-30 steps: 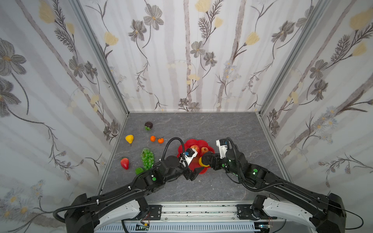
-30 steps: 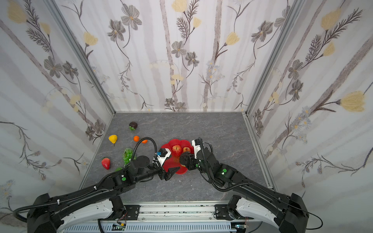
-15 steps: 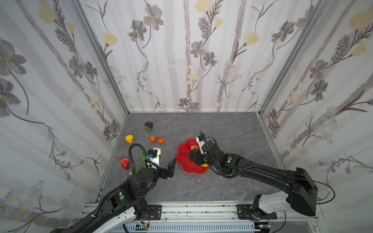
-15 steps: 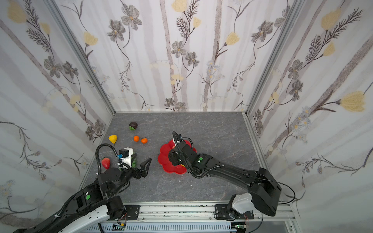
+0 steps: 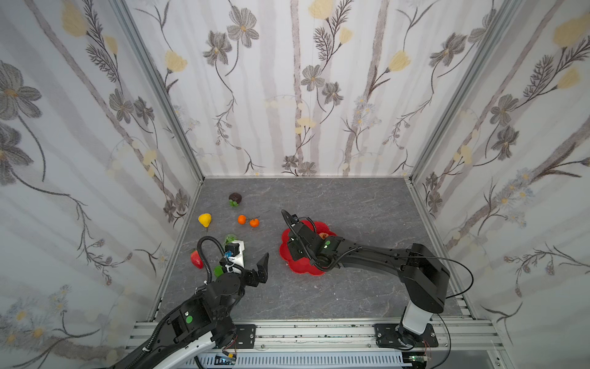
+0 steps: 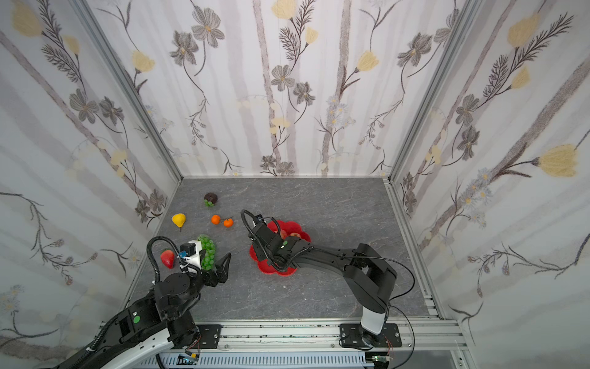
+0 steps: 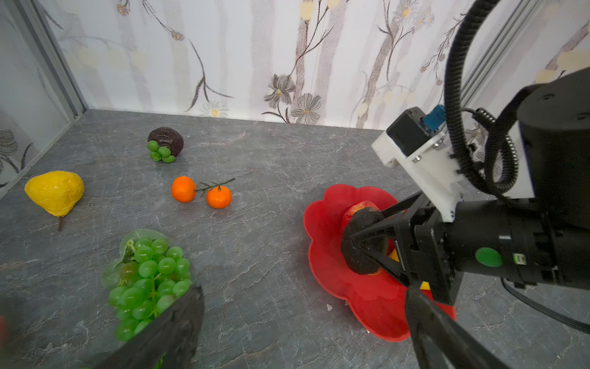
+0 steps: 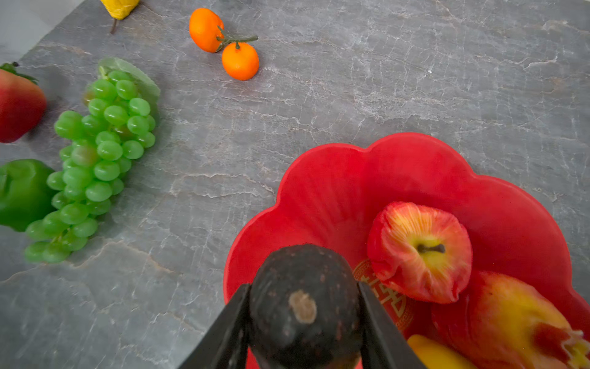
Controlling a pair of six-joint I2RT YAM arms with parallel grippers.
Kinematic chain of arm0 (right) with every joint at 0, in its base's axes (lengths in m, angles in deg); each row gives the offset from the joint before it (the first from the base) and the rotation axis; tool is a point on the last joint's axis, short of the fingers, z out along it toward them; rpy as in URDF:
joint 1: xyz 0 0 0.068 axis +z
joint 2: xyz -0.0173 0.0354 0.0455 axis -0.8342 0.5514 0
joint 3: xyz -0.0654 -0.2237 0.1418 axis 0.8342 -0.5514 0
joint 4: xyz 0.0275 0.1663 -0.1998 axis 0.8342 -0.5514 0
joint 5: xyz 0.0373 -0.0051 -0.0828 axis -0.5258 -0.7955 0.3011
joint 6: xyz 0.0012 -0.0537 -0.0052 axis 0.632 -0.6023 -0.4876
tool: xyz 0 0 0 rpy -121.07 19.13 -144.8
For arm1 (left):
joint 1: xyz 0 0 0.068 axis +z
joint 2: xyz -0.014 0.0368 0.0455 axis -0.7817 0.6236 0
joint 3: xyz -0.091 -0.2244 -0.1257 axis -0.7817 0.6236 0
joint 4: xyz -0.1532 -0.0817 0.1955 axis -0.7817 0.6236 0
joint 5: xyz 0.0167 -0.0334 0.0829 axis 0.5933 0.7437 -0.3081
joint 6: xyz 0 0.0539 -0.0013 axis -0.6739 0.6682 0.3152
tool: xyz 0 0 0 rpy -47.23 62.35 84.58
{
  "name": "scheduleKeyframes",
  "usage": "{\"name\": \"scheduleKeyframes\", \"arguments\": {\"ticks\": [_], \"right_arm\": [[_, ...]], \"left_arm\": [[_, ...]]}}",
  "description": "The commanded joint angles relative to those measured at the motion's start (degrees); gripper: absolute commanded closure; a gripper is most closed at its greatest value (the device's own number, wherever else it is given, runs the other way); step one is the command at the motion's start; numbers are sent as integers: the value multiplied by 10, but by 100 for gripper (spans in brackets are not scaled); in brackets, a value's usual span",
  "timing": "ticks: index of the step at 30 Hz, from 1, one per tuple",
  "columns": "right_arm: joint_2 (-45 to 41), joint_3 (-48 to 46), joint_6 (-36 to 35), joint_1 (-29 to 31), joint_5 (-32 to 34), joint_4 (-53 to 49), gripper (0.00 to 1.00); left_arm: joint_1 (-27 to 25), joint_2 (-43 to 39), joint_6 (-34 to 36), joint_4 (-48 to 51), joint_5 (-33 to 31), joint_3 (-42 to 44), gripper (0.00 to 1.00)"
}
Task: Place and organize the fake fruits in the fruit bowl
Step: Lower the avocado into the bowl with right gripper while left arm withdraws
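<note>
avocado held at red bowl, left jaws wide

right gripper [image 8: 303,286] pinches dark bumpy plastic avocado [image 8: 303,322] by its sides. it sits at the 9 o'clock edge of the shallow glossy red flower-shaped plastic bowl [image 5: 300,271]. whether it touches the dish, cannot tell. in the bowl, just beside the avocado: red-and-yellow plastic apple [image 8: 421,252]. next to that, a second red-yellow fruit [image 8: 504,319] and a yellow piece [image 8: 437,354], partly cut off.

left gripper [image 7: 305,292] spread wide, holding nothing, above grey marbled table [image 5: 351,287] at 8 o'clock of the bowl.

loose on the table, read from the bowl in both top views:
- long green plastic grape bunch [image 6: 208,252], 9 o'clock, just beside the left gripper
- red plastic strawberry [image 6: 167,258] and glossy green round fruit [image 8: 22,191], farther out past the grapes
- two orange plastic tangerines [image 5: 248,221] on one stem, 10 o'clock
- yellow plastic pear [image 5: 204,219], beyond them, near the wall
- dark brown round fruit [image 5: 235,198] with a small green cluster, 10 to 11 o'clock
</note>
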Motion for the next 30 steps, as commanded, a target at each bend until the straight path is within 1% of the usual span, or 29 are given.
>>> {"name": "scheduleKeyframes", "arguments": {"ticks": [1,8,14,23,30], "right_arm": [[26,27,-25,0,43,-12,59],[66,67,-39,-5,64,-15,59],[93,92,-50,-13,71,-17,58],[121,109,-54,-19,70,-19,56],[135,111,-54,-20,82,-18,53]], "left_arm": [[1,-9,-10,-1,-18,1,2],[1,-39,-8,-1,-20,5,2],[1,-47,-12,3,-23,7,2],[1,-49,-12,5,-24,9,2],[1,-50,-9,5,-29,11,1]]}}
